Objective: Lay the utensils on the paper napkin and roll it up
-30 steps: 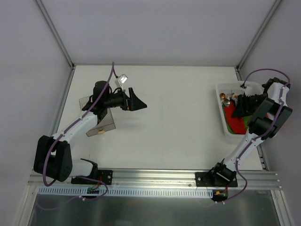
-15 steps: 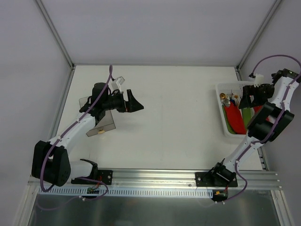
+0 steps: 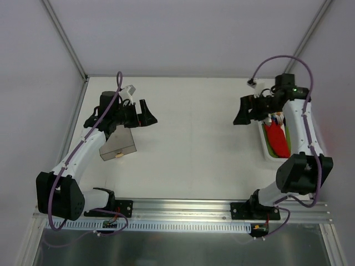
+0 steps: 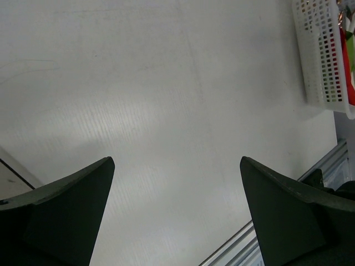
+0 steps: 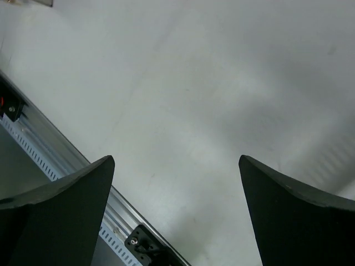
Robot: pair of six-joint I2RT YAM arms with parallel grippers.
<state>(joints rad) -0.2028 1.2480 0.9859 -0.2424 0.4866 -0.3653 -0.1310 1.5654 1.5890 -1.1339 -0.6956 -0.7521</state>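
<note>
White table (image 3: 194,127); right arm (image 3: 302,119) overlaps the basket (image 3: 265,147) (utensils partly visible).

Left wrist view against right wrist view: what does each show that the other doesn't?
Only the left wrist view shows the left gripper and the white basket, with red and green showing at its edge. Only the right wrist view shows the right gripper and a black bracket on the rail. Both show open, empty jaws, bare table and a stretch of that rail.
</note>
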